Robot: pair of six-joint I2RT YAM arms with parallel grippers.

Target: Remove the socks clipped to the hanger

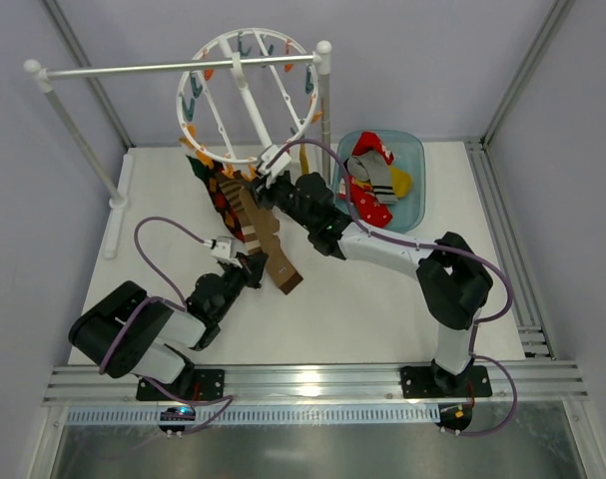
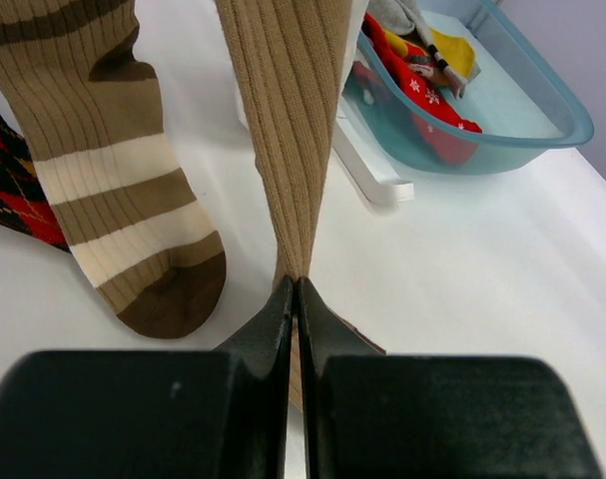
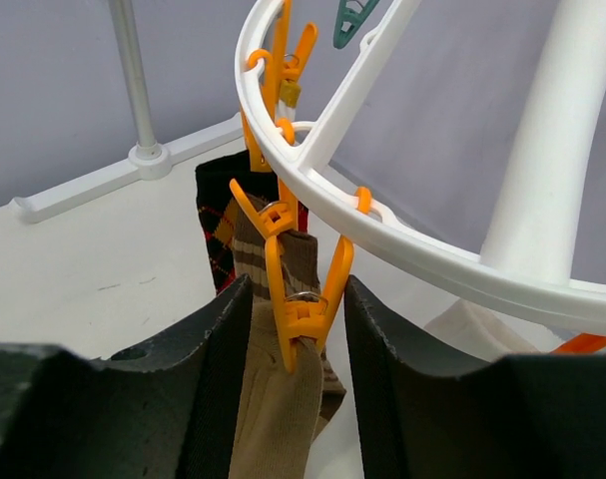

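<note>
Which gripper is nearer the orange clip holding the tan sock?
Right. The right gripper has the orange clip between its fingers, up at the hanger rim. The left gripper is lower down, pinching the tan sock well below the clip.

White round hanger (image 1: 250, 105) on rail stand (image 1: 133, 70), brown striped sock (image 1: 278, 261) and argyle sock (image 1: 221, 200) hanging from its lower rim (right gripper (image 1: 258, 178) close at that rim), left gripper (image 1: 253, 261) at the striped sock's lower half, teal basin (image 1: 414, 145) holding red and yellow socks (image 1: 372, 185).
</note>
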